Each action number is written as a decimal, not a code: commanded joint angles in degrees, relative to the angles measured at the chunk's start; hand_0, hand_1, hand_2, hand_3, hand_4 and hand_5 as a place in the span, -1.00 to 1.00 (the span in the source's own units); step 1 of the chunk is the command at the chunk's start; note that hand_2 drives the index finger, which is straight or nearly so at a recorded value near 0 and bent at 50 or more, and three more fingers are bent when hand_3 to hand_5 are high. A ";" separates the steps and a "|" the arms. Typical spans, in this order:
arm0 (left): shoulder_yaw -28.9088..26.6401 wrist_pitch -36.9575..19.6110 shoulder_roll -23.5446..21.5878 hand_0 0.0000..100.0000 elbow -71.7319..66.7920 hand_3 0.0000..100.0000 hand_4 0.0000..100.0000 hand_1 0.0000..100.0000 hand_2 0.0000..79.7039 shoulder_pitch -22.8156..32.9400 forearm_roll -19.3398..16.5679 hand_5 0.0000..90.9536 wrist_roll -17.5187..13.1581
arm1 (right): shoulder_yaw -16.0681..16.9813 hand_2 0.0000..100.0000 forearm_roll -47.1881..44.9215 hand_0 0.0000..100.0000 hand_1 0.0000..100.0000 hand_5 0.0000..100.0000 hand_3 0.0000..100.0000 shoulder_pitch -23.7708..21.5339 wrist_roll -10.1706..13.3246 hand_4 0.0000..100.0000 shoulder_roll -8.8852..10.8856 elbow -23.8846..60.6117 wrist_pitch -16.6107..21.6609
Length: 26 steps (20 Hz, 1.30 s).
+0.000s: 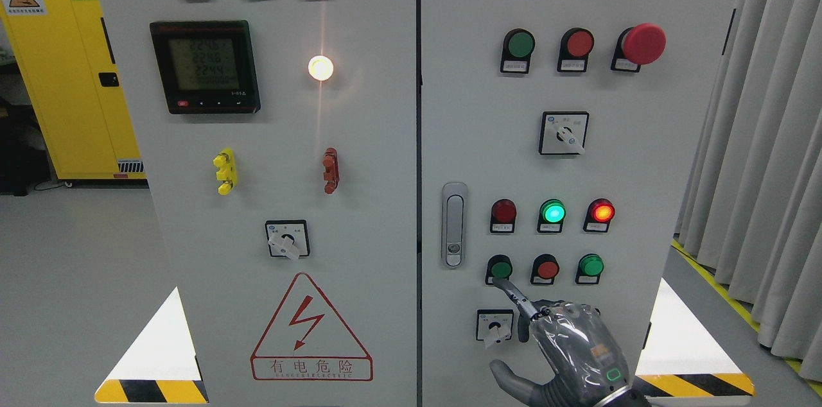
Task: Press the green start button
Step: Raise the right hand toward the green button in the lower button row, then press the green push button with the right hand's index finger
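Hand (565, 343) fingertip (499, 283) at green button (499, 268)

The right hand (571, 349) is beside a switch; label print is illegible.

I get a bright, evenly lit, sharp view with soft, faint shadows on the pale cabinet (359, 137). The white lamp (320, 68) blows out and throws a thin vertical flare streak up and down the panel. Lit pilot lights glow saturated, their centres clipped. The meter screen (205, 65) reads dim with blurred digits. Two floor patches (160, 343) beside the base are overexposed white.
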<state>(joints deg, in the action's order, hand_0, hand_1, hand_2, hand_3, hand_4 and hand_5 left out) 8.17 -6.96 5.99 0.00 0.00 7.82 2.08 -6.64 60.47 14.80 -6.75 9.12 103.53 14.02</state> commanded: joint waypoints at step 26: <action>0.00 0.02 -0.02 -0.76 1.58 -1.00 -1.00 0.11 -1.00 -0.79 0.00 -1.00 0.03 | 0.49 -1.00 -15.25 -0.28 0.13 -0.09 0.08 0.50 -0.72 0.15 -2.00 -0.09 -1.98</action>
<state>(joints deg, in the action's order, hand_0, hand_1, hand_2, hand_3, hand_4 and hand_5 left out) 8.17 -6.96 5.99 0.00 0.00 7.82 2.07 -5.93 55.60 16.43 -7.44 8.44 100.81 11.86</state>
